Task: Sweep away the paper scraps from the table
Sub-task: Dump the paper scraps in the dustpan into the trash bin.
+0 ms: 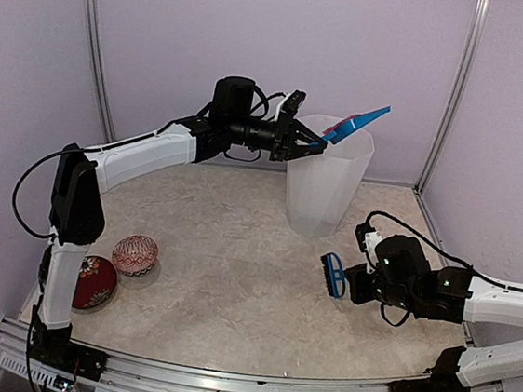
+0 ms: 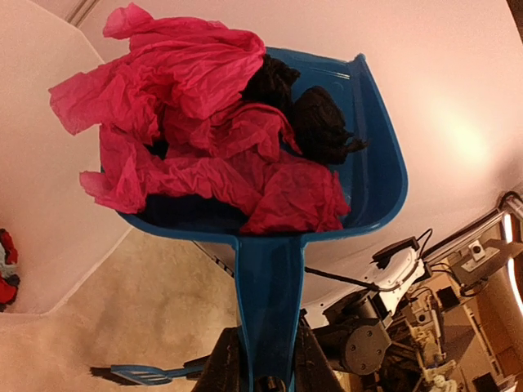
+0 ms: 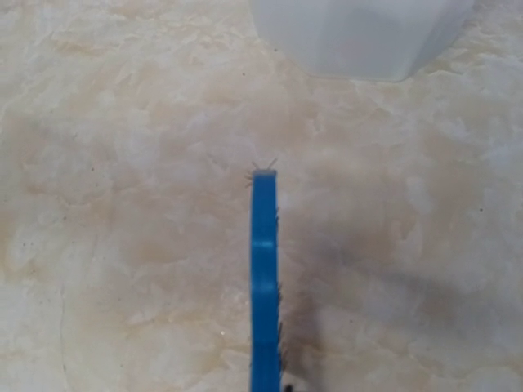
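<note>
A: Right, from above: the left pincer (image 1: 309, 145) is clamped on the handle of the blue dustpan (image 1: 355, 123). The pan hangs over the mouth of the white bin (image 1: 328, 184), lip tilted up.

B: That's the worry. Tip it carelessly and I'd say the load slides past the bin's rim and back onto the table (image 1: 225, 276). That bin looks light, too; a knock from the pan could topple it.

A: The right pincer (image 1: 353, 282) is closed on the blue brush (image 1: 333, 275), low over the table just in front of the bin. Out of the way?

B: Seems so. A pink ball (image 1: 135, 254) and a red ball (image 1: 93, 281) sit well to the left of the bin, nowhere near the pour.

A: Left wrist view now: the paper scraps (image 2: 204, 139), magenta and black, are heaped in the pan. Some magenta pokes past the lip.

B: Thin, crumpled stuff. It may cling to the pan, or drift wide of the bin as it falls.

A: Right wrist view: the brush is edge-on, and no scraps show between it and the bin's foot.

B: Its own fingers don't show in this view, mind.
</note>
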Action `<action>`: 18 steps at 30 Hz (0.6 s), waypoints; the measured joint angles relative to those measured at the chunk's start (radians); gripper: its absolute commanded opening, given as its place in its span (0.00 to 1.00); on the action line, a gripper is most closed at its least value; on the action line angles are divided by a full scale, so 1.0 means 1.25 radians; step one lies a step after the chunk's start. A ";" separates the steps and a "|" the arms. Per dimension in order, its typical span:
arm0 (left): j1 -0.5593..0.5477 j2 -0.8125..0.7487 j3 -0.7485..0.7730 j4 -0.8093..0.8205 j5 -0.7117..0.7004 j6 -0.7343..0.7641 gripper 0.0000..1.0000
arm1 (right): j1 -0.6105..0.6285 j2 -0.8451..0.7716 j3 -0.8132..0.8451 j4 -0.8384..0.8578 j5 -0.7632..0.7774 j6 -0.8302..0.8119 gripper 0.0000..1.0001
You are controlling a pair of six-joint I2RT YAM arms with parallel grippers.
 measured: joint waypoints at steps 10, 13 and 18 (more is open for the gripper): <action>0.019 0.006 -0.189 0.421 0.018 -0.418 0.00 | 0.000 -0.013 -0.018 0.006 -0.001 0.014 0.00; 0.022 0.014 -0.189 0.531 0.010 -0.528 0.00 | 0.000 -0.016 -0.020 0.007 -0.001 0.014 0.00; 0.023 0.039 -0.173 0.672 -0.015 -0.673 0.00 | 0.000 -0.017 -0.020 0.010 -0.001 0.016 0.00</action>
